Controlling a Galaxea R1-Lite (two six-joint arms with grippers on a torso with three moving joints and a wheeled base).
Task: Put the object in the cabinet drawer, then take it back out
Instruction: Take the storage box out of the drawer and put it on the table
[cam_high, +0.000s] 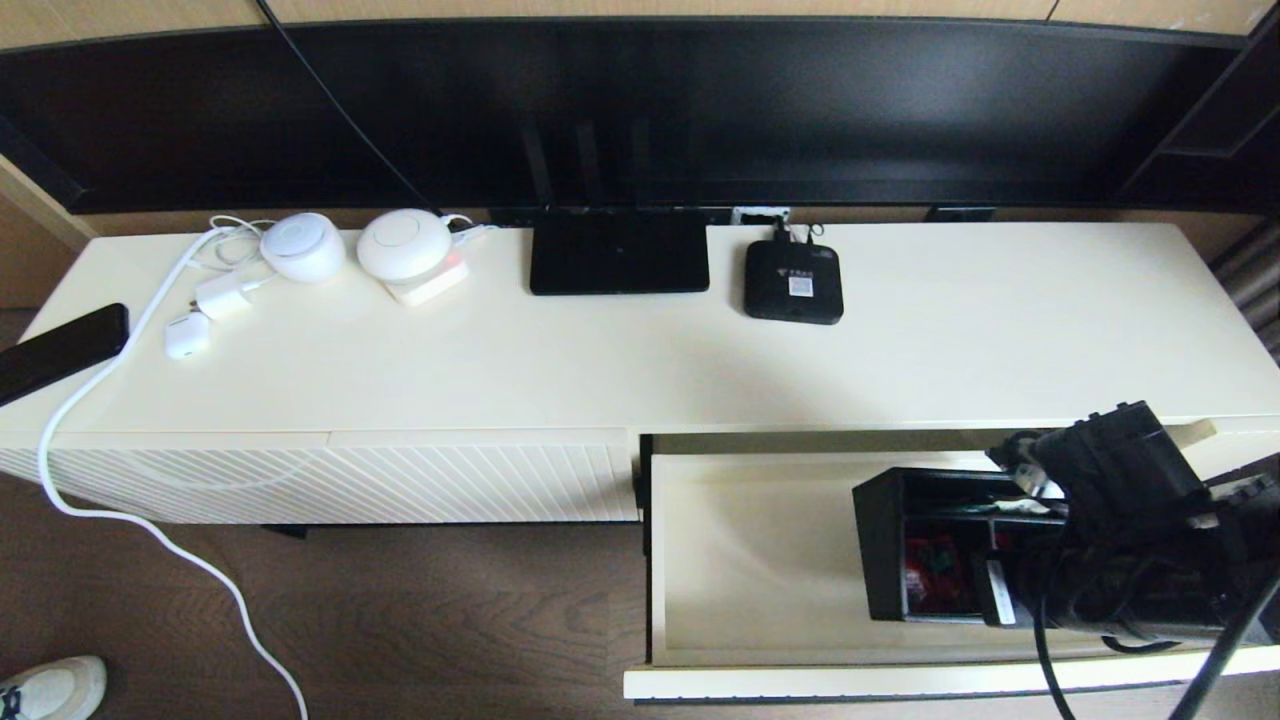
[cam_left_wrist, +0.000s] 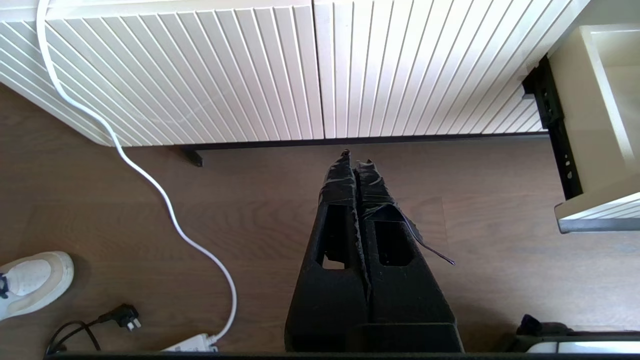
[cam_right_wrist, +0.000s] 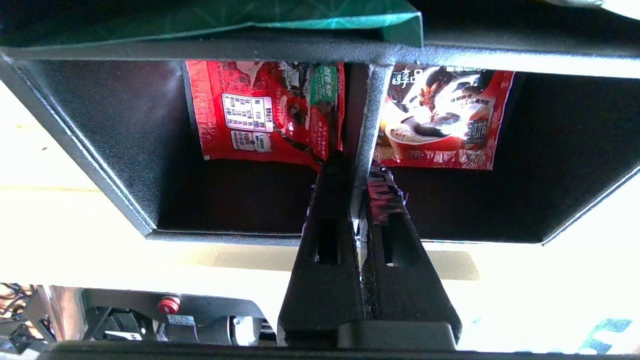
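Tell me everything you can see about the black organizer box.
The black organizer box looks like matte metal, with thin dividers forming compartments. It sits inside the open cabinet drawer, toward its right side. Red packets lie in two smaller compartments. The right gripper is shut on the divider between them.

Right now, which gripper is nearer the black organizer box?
Right. The right gripper is shut on the black organizer box divider in the open cream drawer; the left gripper hangs over the floor.
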